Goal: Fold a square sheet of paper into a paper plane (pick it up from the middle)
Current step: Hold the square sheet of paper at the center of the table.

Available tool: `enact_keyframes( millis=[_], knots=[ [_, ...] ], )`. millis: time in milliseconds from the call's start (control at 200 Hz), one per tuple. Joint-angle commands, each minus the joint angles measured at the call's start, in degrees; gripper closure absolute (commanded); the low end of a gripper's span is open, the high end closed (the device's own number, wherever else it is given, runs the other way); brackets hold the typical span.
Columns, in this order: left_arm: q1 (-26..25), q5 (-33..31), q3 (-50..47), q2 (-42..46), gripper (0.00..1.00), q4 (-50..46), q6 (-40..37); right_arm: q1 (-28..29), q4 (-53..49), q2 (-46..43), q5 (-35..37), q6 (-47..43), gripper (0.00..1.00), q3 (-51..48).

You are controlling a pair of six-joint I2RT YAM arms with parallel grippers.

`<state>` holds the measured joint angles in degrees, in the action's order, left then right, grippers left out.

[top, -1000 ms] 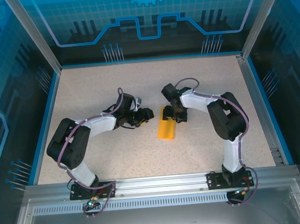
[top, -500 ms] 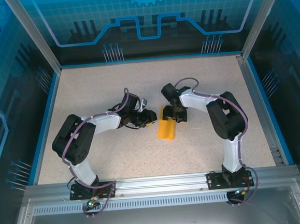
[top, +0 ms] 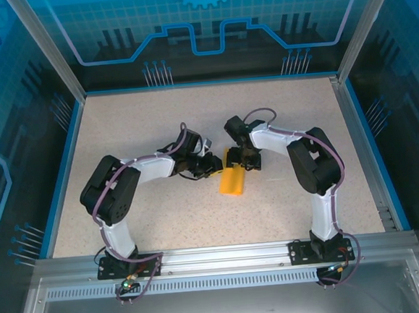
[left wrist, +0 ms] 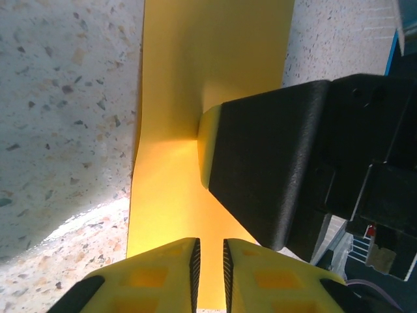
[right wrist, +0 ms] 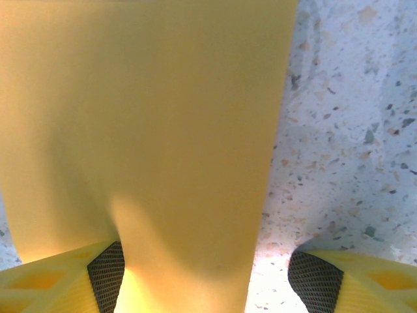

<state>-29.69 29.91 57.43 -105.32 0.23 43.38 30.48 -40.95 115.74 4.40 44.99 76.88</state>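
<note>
Orange paper [top: 232,181], folded to a narrow strip, lies approx. mid table [top: 134,126], betw. the two arms. L gripper [top: 211,163] is at its far left edge: jaws narrow, just a slit, can't tell if paper's caught. R gripper [top: 248,161] is at the far right end, jaws wide, strip running betw. them, against one finger [right wrist: 107,277].

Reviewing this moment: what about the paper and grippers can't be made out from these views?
Fold lines of the paper: top view, too small; its far end sits under the right gripper.
Whether the left gripper, jaws nearly closed, pinches the paper: left wrist view, its fingers cover the contact.
Paper's full outline: right wrist view, cut off by frame edges.
</note>
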Motion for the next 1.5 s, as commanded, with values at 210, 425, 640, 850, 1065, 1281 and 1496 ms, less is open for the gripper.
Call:
enact_keyframes(
  millis=[210,425,640,850,1065,1281,1496],
  knots=[
    [-1.62,1.24,3.43,-3.04,0.85,-4.01,-2.30,-1.17,2.50,9.98,0.43,0.25,0.24,-5.93],
    [-1.68,-0.11,3.74,-3.63,0.86,-4.62,-1.95,-1.38,3.14,9.76,0.43,0.08,0.26,-6.73],
    [-1.68,-0.36,4.08,-4.19,0.87,-4.59,-1.80,-1.39,3.36,9.92,0.17,-0.08,0.26,-6.62],
    [-1.63,-0.25,4.86,-5.06,0.88,-5.10,-1.87,-1.39,3.42,10.34,-0.18,0.02,0.26,-6.31],
    [-1.93,-0.60,6.05,-6.17,0.90,-6.86,-2.41,-1.42,3.50,10.45,-0.36,0.42,0.27,-6.41],
    [-2.21,-0.69,6.63,-6.68,0.90,-7.60,-2.77,-1.48,3.73,10.46,-0.63,0.69,0.27,-6.57],
    [-2.38,-0.65,7.02,-7.05,0.90,-8.13,-2.96,-1.56,4.03,10.82,-1.09,1.15,0.27,-6.66]
  ],
)
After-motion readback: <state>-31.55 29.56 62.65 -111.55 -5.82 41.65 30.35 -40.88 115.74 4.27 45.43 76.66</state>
